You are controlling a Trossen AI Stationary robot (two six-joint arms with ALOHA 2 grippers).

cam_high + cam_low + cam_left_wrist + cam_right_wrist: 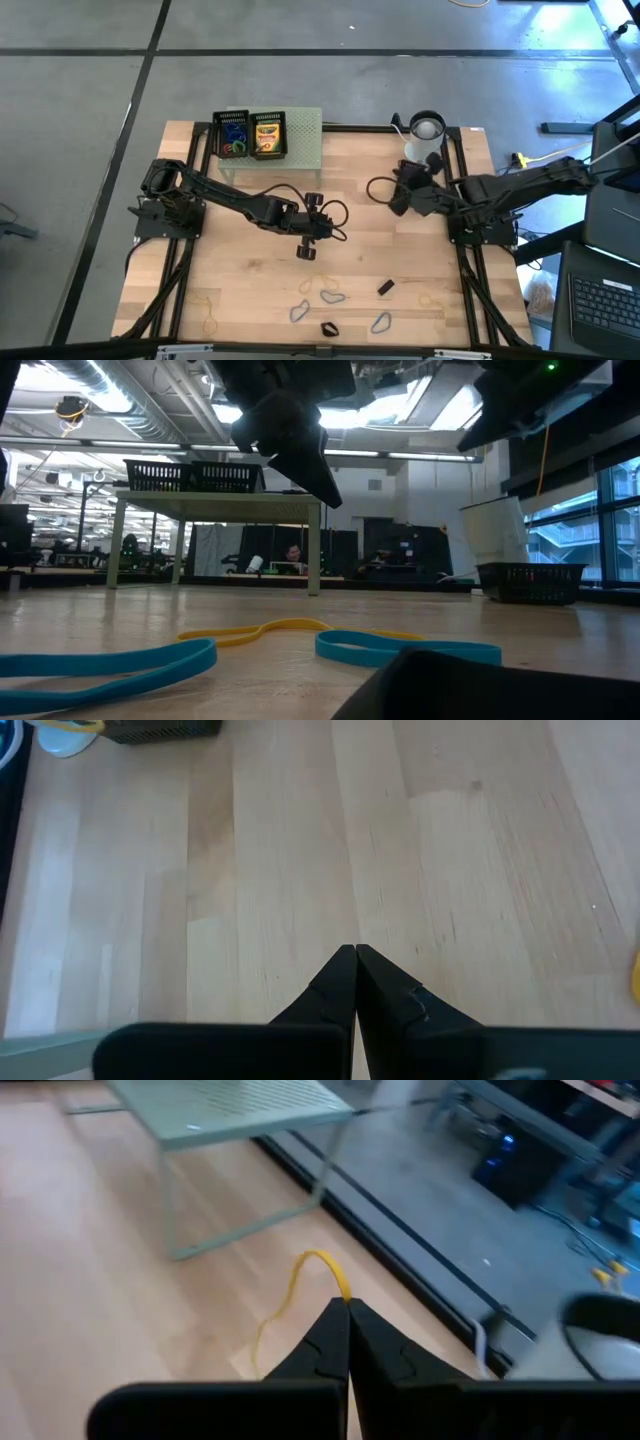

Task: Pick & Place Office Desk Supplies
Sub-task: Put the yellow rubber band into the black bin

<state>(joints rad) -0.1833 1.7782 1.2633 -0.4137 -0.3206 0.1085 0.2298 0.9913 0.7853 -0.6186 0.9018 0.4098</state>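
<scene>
Left end effector (306, 250): closed, empty — above the bare middle of the pale wooden desk (400, 250).
Yellow-green crayon box (267, 135): in a black mesh basket on the pale green perforated stand (305, 135), beside coloured loops (234, 140).
Loose blue rubber bands (332, 296): near the front edge.
Right end effector (397, 203): closed, holding a yellow rubber band — near the white cup (424, 135).

A pale green perforated stand (300, 140) and white cup (425, 132) sit on the wooden table (400, 250).
</scene>
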